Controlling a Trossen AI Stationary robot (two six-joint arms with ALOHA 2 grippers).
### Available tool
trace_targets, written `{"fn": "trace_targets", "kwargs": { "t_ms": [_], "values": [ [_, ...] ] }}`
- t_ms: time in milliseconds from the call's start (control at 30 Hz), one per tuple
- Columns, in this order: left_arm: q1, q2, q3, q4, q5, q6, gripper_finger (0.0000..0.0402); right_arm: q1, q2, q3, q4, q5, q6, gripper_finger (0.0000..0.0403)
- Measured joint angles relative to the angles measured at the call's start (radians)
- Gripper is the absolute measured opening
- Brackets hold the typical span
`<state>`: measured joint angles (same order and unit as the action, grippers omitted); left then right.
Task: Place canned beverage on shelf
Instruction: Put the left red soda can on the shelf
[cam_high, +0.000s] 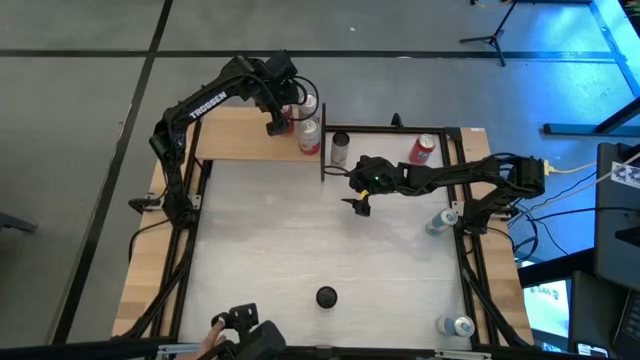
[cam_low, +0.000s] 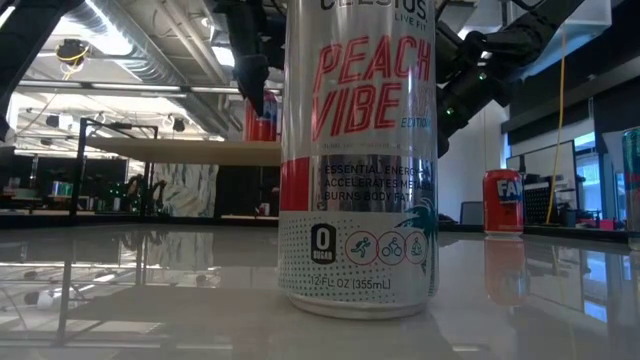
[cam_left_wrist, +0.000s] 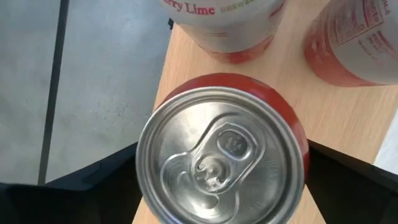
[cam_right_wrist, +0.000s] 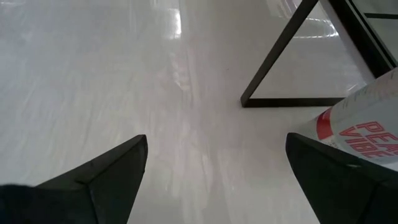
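The left gripper (cam_high: 277, 124) hangs over the shelf (cam_high: 235, 140) at the far left of the table (cam_high: 270, 250), directly above a red can (cam_left_wrist: 224, 155) that stands upright on the board. Its fingers (cam_left_wrist: 93, 186) stand apart on either side of the can, and no contact shows (the wrist view looks straight down on the can's silver lid, with dark gaps at both flanks). Two more cans stand on the shelf just beside it: a white can (cam_high: 309, 137) at the board's right end and another can (cam_high: 303, 103) behind.

The right gripper (cam_high: 358, 203) hovers over the bare tabletop right of centre, jaws wide and empty. Near it stands a Peach Vibe can (cam_high: 340, 148) by the shelf's black frame (cam_right_wrist: 280, 56); it fills the low view and hides much of the shelf from there. A red Fanta can (cam_high: 423, 148) stands farther right, two blue cans (cam_high: 441, 220) sit along the right edge, and a dark round object (cam_high: 326, 297) rests near the front.
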<state>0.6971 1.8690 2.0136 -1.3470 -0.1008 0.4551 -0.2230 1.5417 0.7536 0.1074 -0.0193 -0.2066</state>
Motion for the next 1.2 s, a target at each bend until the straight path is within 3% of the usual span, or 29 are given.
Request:
{"fn": "trace_targets", "kwargs": {
  "t_ms": [433, 833, 1200],
  "values": [
    [0.0, 0.0, 0.0, -0.006, -0.272, 0.024, 0.0379, 0.0, 0.0, 0.0, 0.0, 0.0, 0.0, 0.0379],
    [-0.006, 0.0, 0.0, -0.001, -0.117, 0.101, 0.0379, 0.0, 0.0, 0.0, 0.0, 0.0, 0.0, 0.0379],
    [-0.007, 0.0, 0.0, 0.016, -0.079, 0.149, 0.0379, 0.0, 0.0, 0.0, 0.0, 0.0, 0.0, 0.0379]
  ]
}}
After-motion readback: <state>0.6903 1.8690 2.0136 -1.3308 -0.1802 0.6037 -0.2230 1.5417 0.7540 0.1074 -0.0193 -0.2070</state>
